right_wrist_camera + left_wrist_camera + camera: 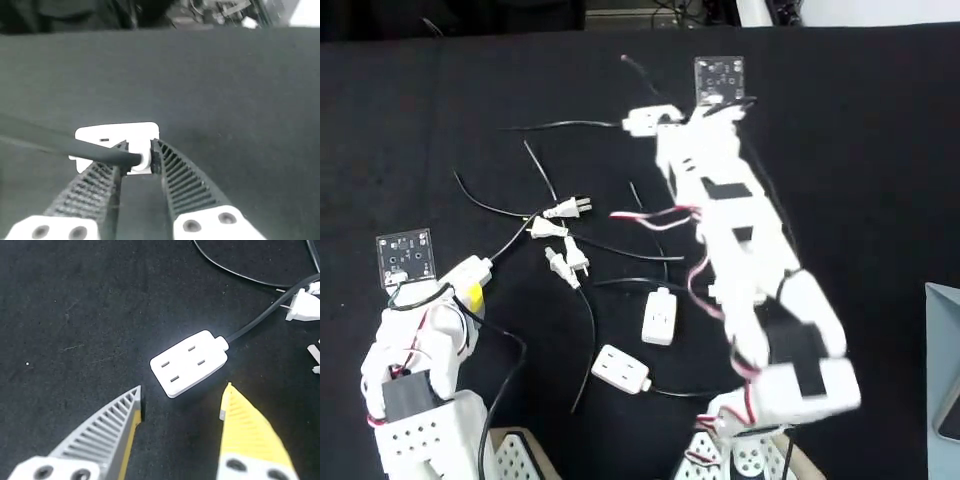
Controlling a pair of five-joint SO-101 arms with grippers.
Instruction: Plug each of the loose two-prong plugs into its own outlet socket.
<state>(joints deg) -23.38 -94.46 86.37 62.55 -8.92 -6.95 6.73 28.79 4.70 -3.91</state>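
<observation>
My right gripper (138, 151) is shut on a white plug at the end of a white outlet socket (116, 138) at the far side of the table, where the arm stretches to it (648, 121). My left gripper (182, 392) stands open just short of another white socket (189, 369), its grey and yellow fingers on either side; this socket (467, 269) lies at the near left. Several loose two-prong plugs lie mid-table: one (567, 208), another (548, 228) and a pair (567, 262). One plug (301, 305) also lies beyond the left socket.
Two more sockets lie near the middle: one upright (660, 315), one lower down (620, 368). Black cords loop across the black cloth. Circuit boards sit at the left (405, 256) and far centre (720, 78). A grey object (945, 370) is at the right edge.
</observation>
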